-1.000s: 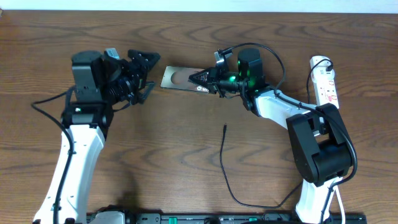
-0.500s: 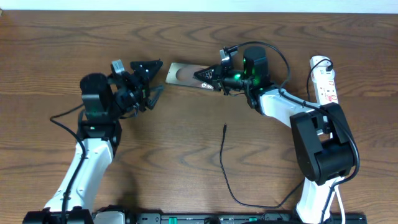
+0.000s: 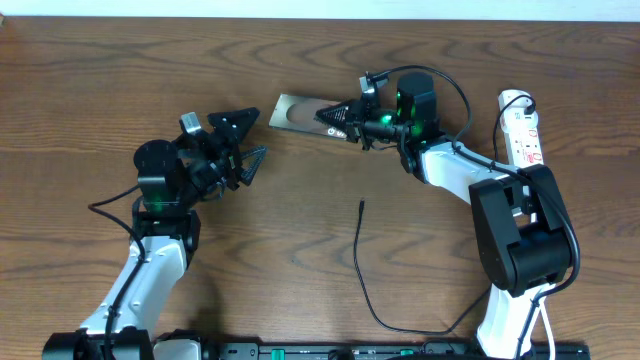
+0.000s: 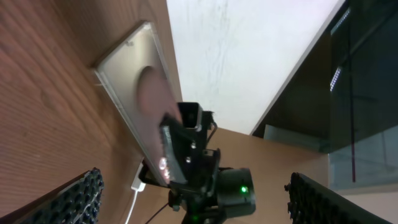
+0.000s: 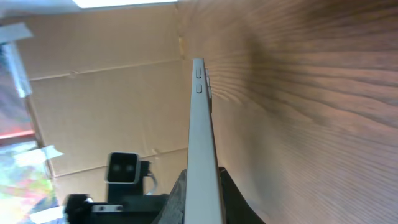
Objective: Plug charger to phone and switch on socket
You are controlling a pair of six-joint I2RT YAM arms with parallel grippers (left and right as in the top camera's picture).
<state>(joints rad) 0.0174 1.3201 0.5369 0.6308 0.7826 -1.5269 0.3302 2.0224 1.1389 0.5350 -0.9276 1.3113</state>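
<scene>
Hovering over the left half of the table [image 3: 80, 130], the left gripper [image 3: 250, 137] stands spread and empty, aimed at the phone [image 3: 295, 110]. The phone sits near the far edge, about midway along, pinched at its right end by the right gripper [image 3: 325, 116]. The charger [image 3: 361, 206] lies loose at the table's centre, its tip well apart from both; the socket [image 3: 523, 130] rests by the far right corner. Likely best: the right arm brings the phone to the left gripper, which takes it — gripping its free end.
</scene>
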